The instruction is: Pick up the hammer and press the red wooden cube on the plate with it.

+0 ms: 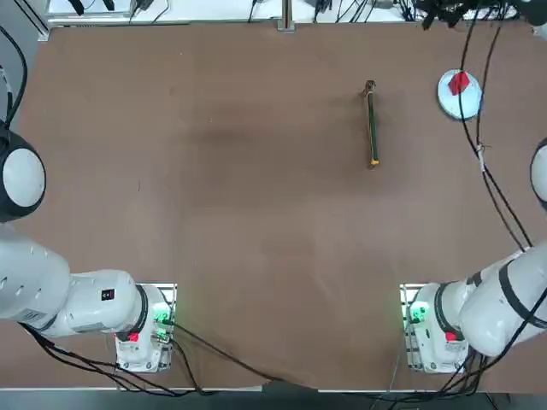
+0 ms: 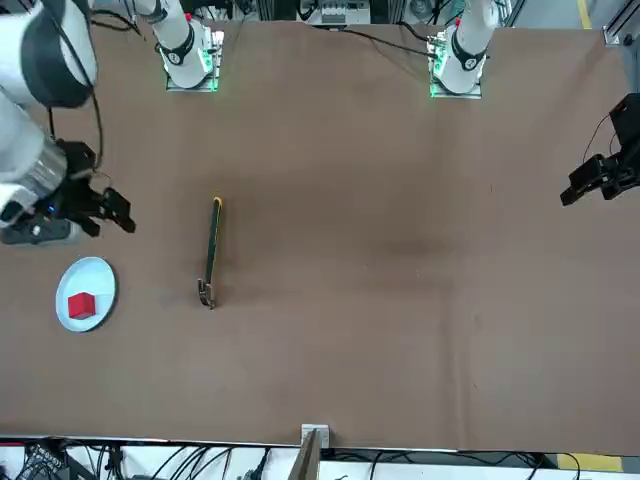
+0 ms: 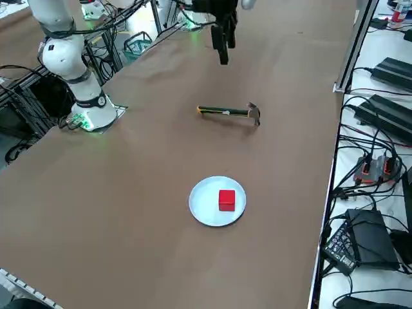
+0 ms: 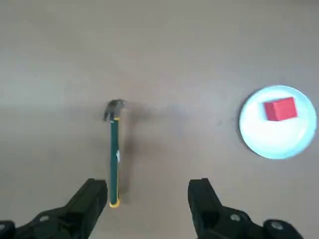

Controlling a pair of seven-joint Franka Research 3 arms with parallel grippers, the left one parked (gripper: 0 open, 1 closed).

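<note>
My right gripper [image 4: 148, 187] hangs empty, fingers spread, near the hammer; I should centre it squarely over the hammer [image 4: 114, 159].

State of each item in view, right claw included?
Right claw: open, fingers apart, holding nothing, above the table.
Hammer: lying flat on the table, not gripped, beside the plate without touching it.
Plate: on the table, bearing the cube.
Red cube: resting on the plate, off its middle, not touched by the hammer.
Table: brown top, bearing hammer and plate.
</note>
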